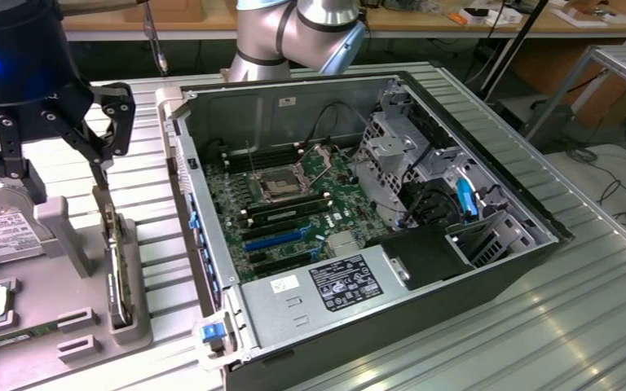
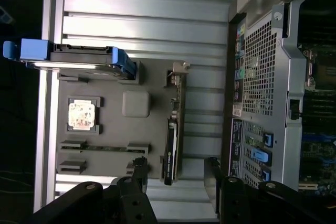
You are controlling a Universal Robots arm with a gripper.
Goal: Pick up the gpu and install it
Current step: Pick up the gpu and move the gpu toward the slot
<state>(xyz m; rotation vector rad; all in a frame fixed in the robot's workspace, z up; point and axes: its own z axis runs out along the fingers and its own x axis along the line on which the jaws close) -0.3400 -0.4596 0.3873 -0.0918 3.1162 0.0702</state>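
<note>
Open gap between gpu (image 2: 171, 145) and case (image 2: 257, 66)

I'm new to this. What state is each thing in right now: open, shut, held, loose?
gripper: open, poised over the gpu, not closed on it.
gpu: standing on edge in the grey holder, not installed.
computer case: lying on its side, open, panel off.
hard drive: sitting in the holder, not held.
</note>
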